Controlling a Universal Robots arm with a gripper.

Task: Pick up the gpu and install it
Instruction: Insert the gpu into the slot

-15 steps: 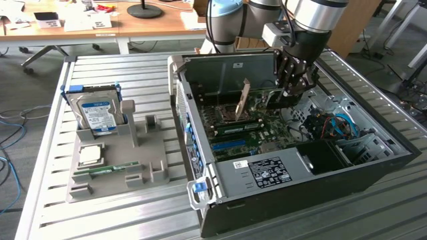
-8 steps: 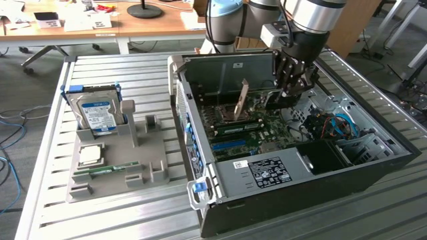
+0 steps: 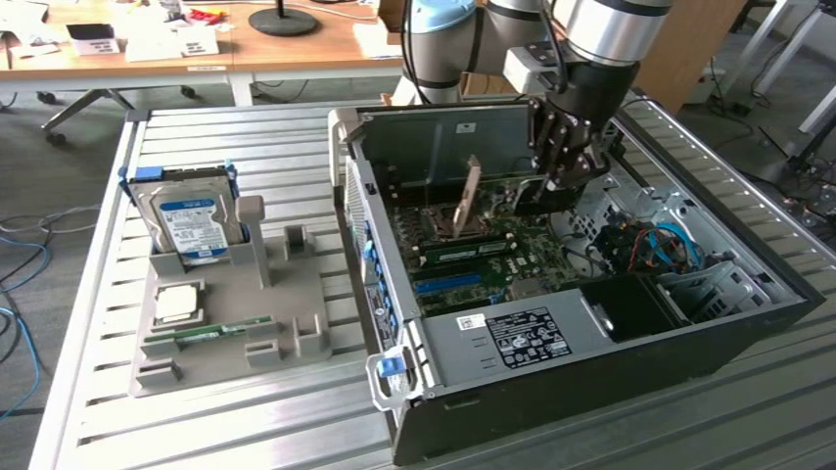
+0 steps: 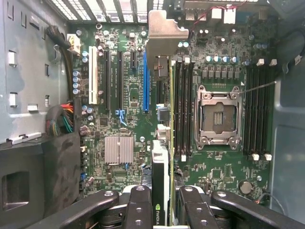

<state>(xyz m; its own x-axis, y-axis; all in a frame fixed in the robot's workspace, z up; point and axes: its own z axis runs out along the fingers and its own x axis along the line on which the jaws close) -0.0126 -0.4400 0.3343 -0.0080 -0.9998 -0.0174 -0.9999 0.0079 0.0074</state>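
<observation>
The gpu [image 4: 162, 162] is off the bench and inside the computer case [image 3: 588, 323], carried on edge over the motherboard [image 4: 128, 119]. Its silver end bracket [image 4: 164, 33] points toward the slotted rear wall of the case. In the exterior view you see the gpu [image 3: 538, 199] as a dark block hanging under the gripper [image 3: 565, 176], with the bracket [image 3: 467, 191] standing upright on the exterior view's left of it. The gripper [image 4: 164, 200] is clamped on the gpu, one finger [image 4: 138, 205] on each face at the end away from the bracket, with the maker's logo showing between the fingers. The pick is done, so judge this as the install step, with the card poised over the expansion slots. From the wrist view the card runs parallel to the blue slot [image 4: 145, 86] and just beside it, on the side toward the memory slots [image 4: 183, 109] and the empty processor socket [image 4: 218, 117]. You cannot tell whether that offset is real or only the camera's angle, nor whether the card's lower edge touches the board. Seating would call for that edge square over its slot along the whole length, the bracket meeting the rear opening, then a straight, even press. Any tilt risks binding. On the exterior view's left, well apart, the grey fixture tray [image 3: 294, 294] holds the hard drive [image 3: 190, 220] and a memory stick [image 3: 209, 333], neither of them in play.
</observation>
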